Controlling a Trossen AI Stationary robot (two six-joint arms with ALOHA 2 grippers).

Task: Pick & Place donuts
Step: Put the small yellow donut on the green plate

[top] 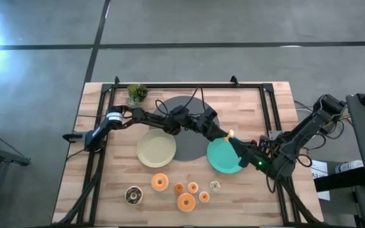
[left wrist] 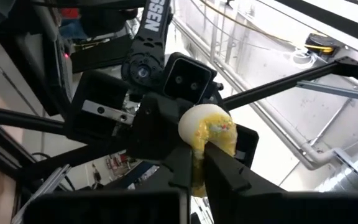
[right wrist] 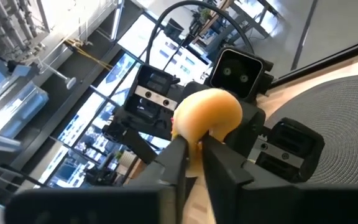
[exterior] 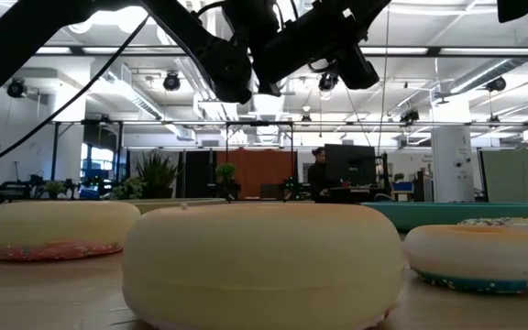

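On the tabletop [top: 106, 196], seven donuts [top: 160, 182] lie near the front edge. Above the teal plate [top: 222, 158], the left pincer [top: 224, 134] and right pincer [top: 234, 140] meet, both pinching one yellow donut [top: 230, 134]. Likely a handover; next, one pincer must let go.

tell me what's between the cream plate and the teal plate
In the high view, only the lower edge of the dark grey disc fills the gap between the cream plate and the teal plate; no donut lies there.
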